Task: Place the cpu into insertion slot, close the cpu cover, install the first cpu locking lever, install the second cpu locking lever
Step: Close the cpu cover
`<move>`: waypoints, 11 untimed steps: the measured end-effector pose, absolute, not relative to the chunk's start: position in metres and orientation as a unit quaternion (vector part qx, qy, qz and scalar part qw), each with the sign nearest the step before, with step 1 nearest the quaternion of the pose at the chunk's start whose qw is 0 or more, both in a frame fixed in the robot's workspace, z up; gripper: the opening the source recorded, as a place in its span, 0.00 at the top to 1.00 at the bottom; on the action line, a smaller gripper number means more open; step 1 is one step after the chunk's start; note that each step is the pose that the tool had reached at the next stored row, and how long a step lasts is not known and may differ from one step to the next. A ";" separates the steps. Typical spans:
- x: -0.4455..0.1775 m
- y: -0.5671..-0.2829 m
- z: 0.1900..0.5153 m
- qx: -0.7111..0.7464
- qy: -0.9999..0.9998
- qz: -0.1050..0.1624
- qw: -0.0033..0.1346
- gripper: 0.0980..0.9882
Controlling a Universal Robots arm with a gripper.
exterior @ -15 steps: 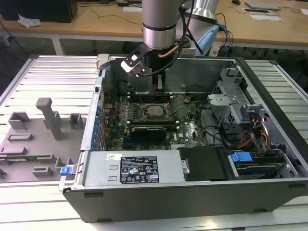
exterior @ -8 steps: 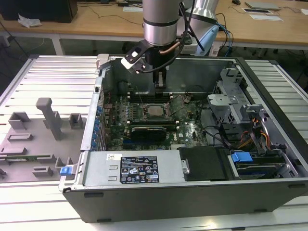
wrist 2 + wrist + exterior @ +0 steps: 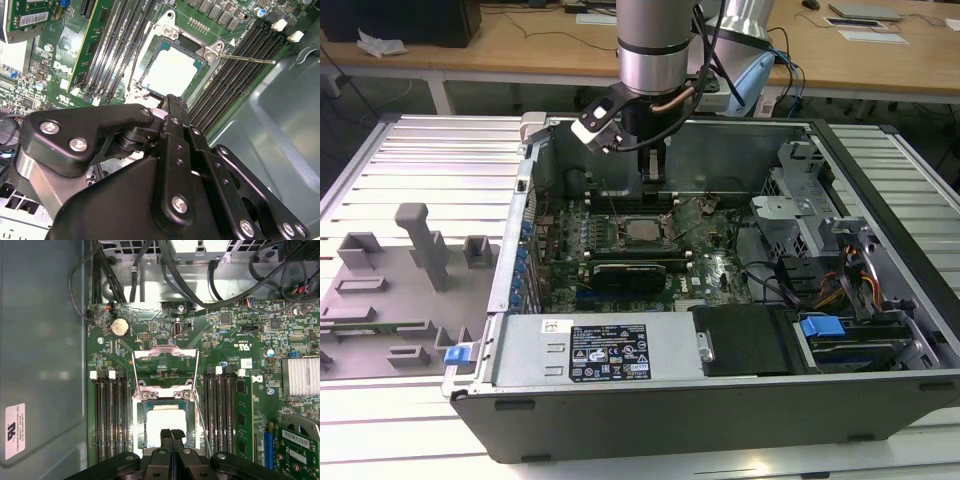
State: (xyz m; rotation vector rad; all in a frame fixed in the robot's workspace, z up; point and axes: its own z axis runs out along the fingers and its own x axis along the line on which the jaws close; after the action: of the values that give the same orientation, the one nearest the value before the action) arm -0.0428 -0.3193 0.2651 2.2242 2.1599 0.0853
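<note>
Your arm reaches down into the open computer case [image 3: 740, 405], which sits on the slatted metal worktop [image 3: 420, 150], and your gripper [image 3: 653, 172] hangs just above the green board [image 3: 715, 262]. In the first wrist view the fingers [image 3: 165, 435] are pressed together with nothing between them, their tips poised over one edge of the cpu [image 3: 162, 419]. The cpu lies flat in the insertion slot [image 3: 141, 421], its pale silver top showing inside the dark rim. The second wrist view shows the same, with the chip seated square in the socket just beyond the fingertips. The cpu cover [image 3: 165, 353] is not down on the chip. It is swung back on the side of the slot away from your fingers, and you can see green board through its window. A thin wire lever [image 3: 201, 410] runs along one side of the slot and cover, and a second lever [image 3: 134, 372] runs along the other. Rows of long memory slots [image 3: 107, 415] flank the socket on both sides. In the exterior view a long black card [image 3: 630, 272] lies near the socket, on its camera side, and a grey tray of fixtures [image 3: 380, 300] rests on the worktop at the exterior view's left of the case.
</note>
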 end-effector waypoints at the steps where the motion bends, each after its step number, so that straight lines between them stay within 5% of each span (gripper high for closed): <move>1: -0.043 -0.319 0.265 0.717 0.696 0.028 0.020 0.99; 11: -0.043 -0.319 0.275 0.717 0.696 0.028 0.020 0.99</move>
State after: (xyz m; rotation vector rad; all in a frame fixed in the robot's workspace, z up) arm -0.0427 -0.3194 0.2752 2.2242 2.1600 0.0856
